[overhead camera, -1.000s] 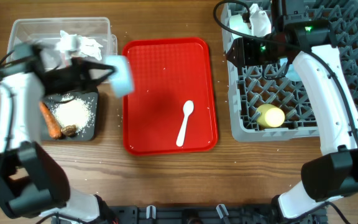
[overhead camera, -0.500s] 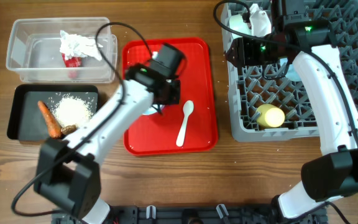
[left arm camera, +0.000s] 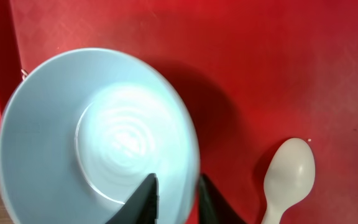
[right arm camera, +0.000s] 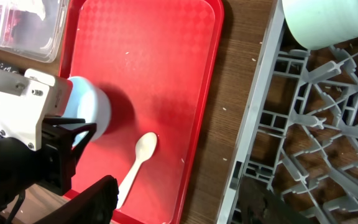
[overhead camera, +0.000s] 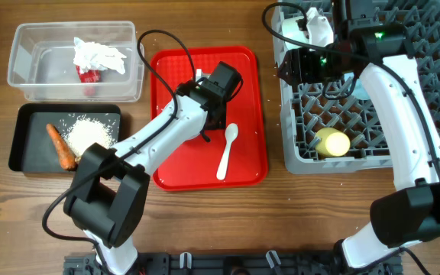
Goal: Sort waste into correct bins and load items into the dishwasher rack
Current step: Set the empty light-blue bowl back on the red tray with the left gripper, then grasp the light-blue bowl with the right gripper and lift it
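My left gripper [left arm camera: 178, 199] is opening on the rim of the light blue bowl [left arm camera: 92, 143], one finger inside and one outside. The bowl stands on the red tray [overhead camera: 243, 69]; from overhead the gripper [overhead camera: 207, 122] hides the bowl. The bowl also shows in the right wrist view [right arm camera: 91, 111]. The white spoon [overhead camera: 228, 150] lies on the tray just right of it. My right gripper [right arm camera: 179, 208] is open and empty over the left edge of the grey rack [overhead camera: 304, 156]. The yellow cup [overhead camera: 332, 142] sits in the rack, and a pale bowl [right arm camera: 328, 22] sits at its far left corner.
The clear tub [overhead camera: 29, 80] holds the white tissue [overhead camera: 96, 53] and red wrapper [overhead camera: 90, 75]. The black tray [overhead camera: 21, 145] holds the carrot [overhead camera: 61, 145], rice [overhead camera: 90, 134] and brown scrap [overhead camera: 85, 159]. Bare wood lies between the red tray and the rack.
My left arm swung right with the bowl, from over the bins to the middle of the red tray beside the spoon. The right arm has not moved.
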Available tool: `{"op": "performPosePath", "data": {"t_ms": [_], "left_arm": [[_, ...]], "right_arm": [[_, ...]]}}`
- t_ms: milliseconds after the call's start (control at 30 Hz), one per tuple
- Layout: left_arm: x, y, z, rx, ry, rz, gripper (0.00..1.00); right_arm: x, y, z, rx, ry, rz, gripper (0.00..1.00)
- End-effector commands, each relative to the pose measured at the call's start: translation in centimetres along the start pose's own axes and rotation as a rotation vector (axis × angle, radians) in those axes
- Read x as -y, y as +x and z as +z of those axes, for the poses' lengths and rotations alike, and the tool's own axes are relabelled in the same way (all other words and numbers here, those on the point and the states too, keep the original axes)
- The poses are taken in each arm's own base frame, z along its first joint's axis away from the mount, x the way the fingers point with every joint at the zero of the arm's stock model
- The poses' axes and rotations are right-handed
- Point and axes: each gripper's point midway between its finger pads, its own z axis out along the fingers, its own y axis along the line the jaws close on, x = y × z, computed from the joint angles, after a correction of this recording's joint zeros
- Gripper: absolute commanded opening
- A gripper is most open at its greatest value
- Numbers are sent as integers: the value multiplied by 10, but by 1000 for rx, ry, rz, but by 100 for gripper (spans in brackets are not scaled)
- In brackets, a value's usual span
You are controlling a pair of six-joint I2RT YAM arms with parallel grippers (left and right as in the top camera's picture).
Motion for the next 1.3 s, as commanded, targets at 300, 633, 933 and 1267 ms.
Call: {"op": "performPosePath", "data": {"t_ms": [300, 633, 933, 1267], "left_arm": [[-29, -28, -16, 32, -1, -130, 28], [-143, -80, -115, 204, 155, -472, 40], [-225, -59, -125, 185, 58, -658, 50], [-233, -56, -124, 177, 46, -678, 78]], "right_arm": [[-7, -8, -10, 45, -10, -33, 66], [-65, -24, 19, 91, -86, -94, 66], [-129, 19, 145, -102, -81, -298, 66], [-104, 73, 231, -301, 56, -414, 57]]}}
